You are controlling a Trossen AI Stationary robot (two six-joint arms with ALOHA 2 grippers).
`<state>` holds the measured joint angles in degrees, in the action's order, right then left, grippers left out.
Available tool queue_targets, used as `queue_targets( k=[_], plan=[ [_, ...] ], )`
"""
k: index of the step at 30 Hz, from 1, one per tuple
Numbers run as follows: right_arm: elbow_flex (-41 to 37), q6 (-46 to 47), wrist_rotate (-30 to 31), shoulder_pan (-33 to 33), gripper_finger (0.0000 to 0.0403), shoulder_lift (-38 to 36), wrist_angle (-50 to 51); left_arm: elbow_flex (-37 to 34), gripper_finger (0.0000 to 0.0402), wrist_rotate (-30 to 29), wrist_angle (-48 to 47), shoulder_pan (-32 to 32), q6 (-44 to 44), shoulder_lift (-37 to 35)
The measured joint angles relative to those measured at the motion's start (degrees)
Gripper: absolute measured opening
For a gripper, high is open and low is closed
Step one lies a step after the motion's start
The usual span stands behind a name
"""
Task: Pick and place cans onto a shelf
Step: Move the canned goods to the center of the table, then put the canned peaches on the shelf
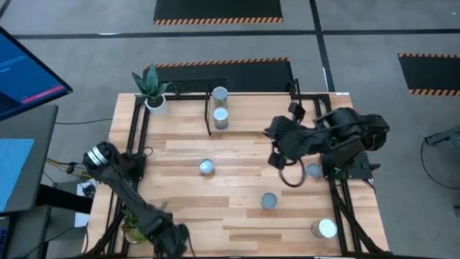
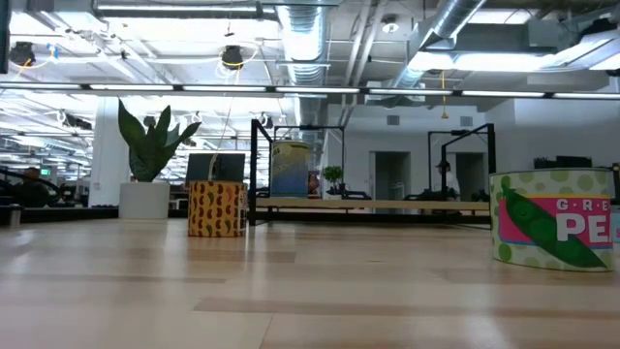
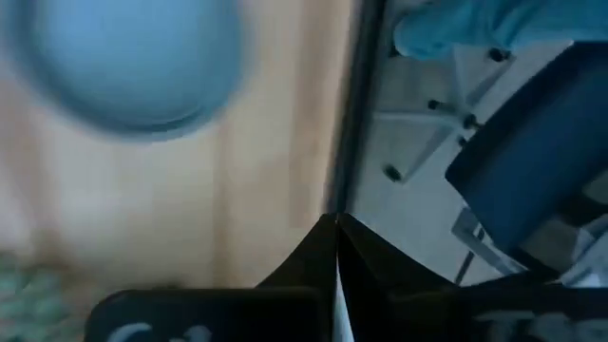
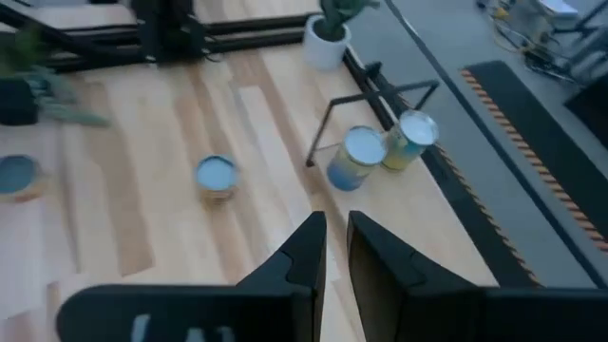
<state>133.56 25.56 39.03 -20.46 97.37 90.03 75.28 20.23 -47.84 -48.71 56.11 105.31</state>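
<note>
Your right gripper (image 1: pixel 276 160) hangs over the right half of the worktop (image 1: pixel 237 147), between its centre and its right edge. In the right wrist view its fingers (image 4: pixel 306 249) stand slightly apart with a narrow gap between them, and nothing is pinched there. Your left gripper (image 1: pixel 172 241) sits at the worktop's near-left corner, by the near edge. In the left wrist view its fingers (image 3: pixel 313 252) are pressed together and empty.

Two cans stand on the shelf (image 1: pixel 248 115) at the far edge of the worktop. One can (image 1: pixel 220 94) is right at the back. The second can (image 1: pixel 221 118) is just in front of it, and in the right wrist view the pair looks to be touching or nearly so. Four more cans are still on the worktop itself. One can (image 1: pixel 207 168) stands near the centre. Another (image 1: pixel 269 201) is nearer the near edge, right of centre. A third (image 1: pixel 313 171) lies partly hidden under your right arm by the right edge, so its label cannot be read. The fourth (image 1: pixel 325 229) stands in the near-right corner.

From the low view, a can with a green pea label (image 2: pixel 552 218) fills the right side. A potted plant (image 1: pixel 152 88) stands at the far-left corner of the worktop.
</note>
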Motion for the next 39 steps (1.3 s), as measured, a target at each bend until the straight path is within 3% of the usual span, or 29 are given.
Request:
queue_targets(
  k=[3,7,14,16,18,20,29,32,35,39],
  plan=[
    [0.0,0.1,0.0,-2.1,0.007,-1.6,0.0,4.9,0.0,-0.5,-0.5,-1.0,0.1,4.7],
    [0.0,2.6,0.0,-4.7,0.007,-3.0,0.0,8.0,0.0,-5.9,-5.7,0.3,-1.1,9.4],
    [0.0,6.2,0.3,-9.0,0.007,-3.6,0.0,8.3,0.0,-12.2,-8.9,10.7,-10.8,15.2],
    [0.0,7.3,0.7,-9.9,0.007,-3.8,0.0,8.5,0.0,-15.3,-9.1,14.3,-10.8,14.5],
    [0.0,8.1,1.6,-10.7,0.007,-3.9,0.0,9.4,0.0,-24.8,-9.6,16.0,-11.4,13.2],
    [0.0,8.9,1.6,-11.6,0.007,-3.9,0.0,10.8,0.0,-27.7,-11.8,16.6,-11.5,10.6],
    [0.0,14.9,-2.5,-18.4,0.007,-3.8,0.0,12.9,0.0,-26.6,-21.0,12.1,-11.2,2.4],
    [-0.5,19.2,-4.3,-20.7,0.007,-3.0,-0.1,12.8,0.0,-26.9,-23.3,11.2,-15.0,1.7],
    [-4.5,27.6,-6.5,-21.3,0.007,-2.7,-0.2,12.8,0.0,-30.7,-25.4,11.2,-21.9,0.2],
    [-14.5,43.0,-14.0,-23.0,0.007,-2.4,0.0,9.5,0.0,-34.7,-26.0,12.5,-29.8,-2.3]
  ],
)
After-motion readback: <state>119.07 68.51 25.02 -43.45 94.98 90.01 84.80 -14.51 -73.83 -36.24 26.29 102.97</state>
